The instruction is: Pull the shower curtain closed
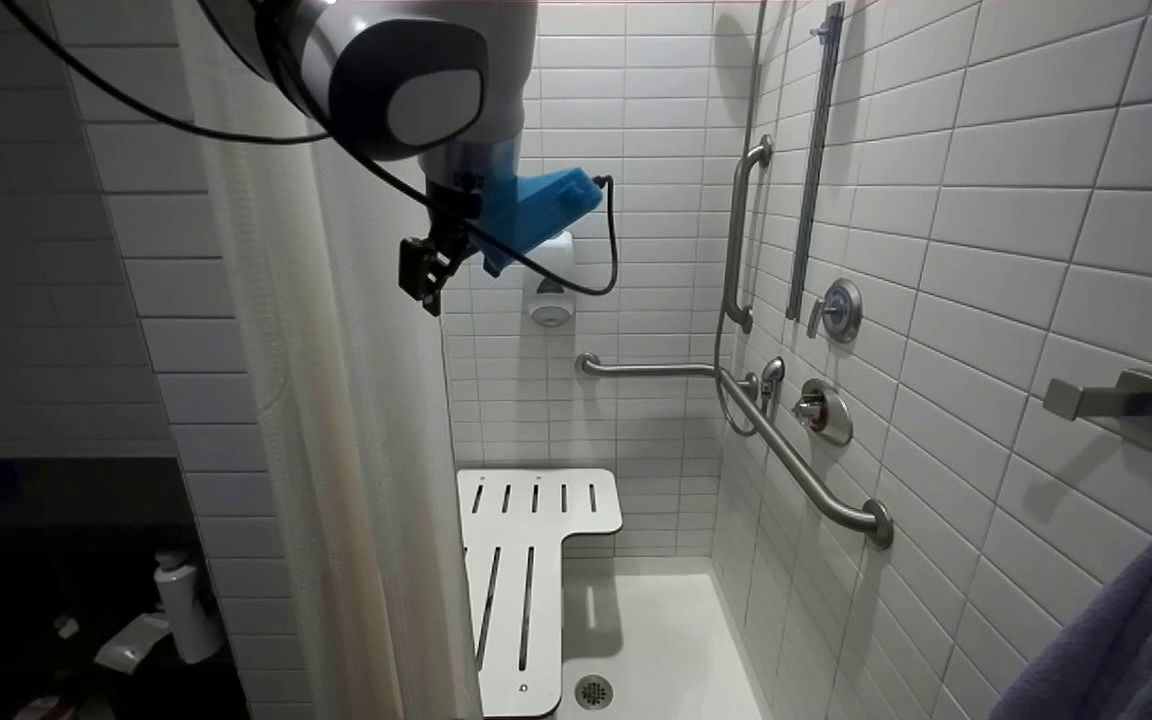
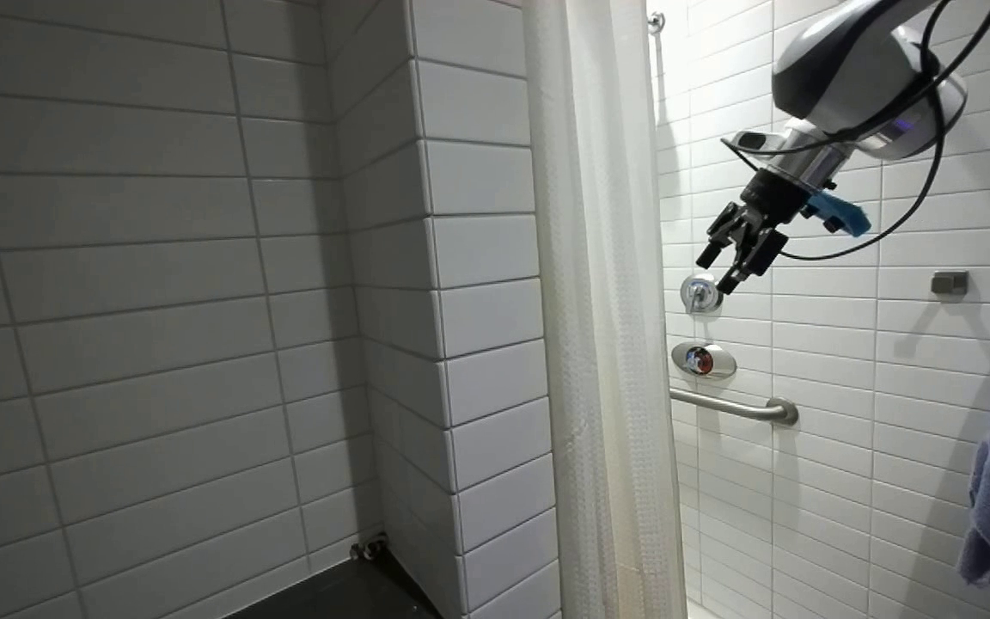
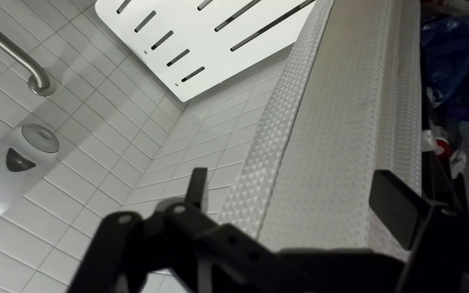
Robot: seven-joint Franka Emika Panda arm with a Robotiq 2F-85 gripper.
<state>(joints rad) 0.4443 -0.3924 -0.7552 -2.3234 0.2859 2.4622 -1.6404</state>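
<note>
The shower curtain (image 1: 366,430) hangs gathered in soft upright folds beside the end of the tiled wall (image 2: 491,344), and in both exterior views the shower opening next to it is uncovered. We judge the cloth light, soft and limp, more likely to swing away from a push than to stand up to it. Its dimpled weave, clear in the wrist view, should give decent friction, and tearing seems a small worry; most of the resistance would probably come from the top, which is out of frame. We would take hold at the free edge (image 3: 275,134), catching a generous fold deep in the grip, then draw sideways rather than down.

The fingers (image 3: 395,207) are spread wide and pinch nothing. In the wrist view that edge runs between them, though we cannot tell whether any cloth lies within their reach; in an exterior view, wall tiles show between the fingers (image 2: 729,284) and the curtain.

Farther out, the slatted seat (image 1: 511,580) sits partly behind the curtain, the grab bar (image 2: 727,404) lines the far wall, and a purple towel (image 1: 1126,630) hangs well apart.
</note>
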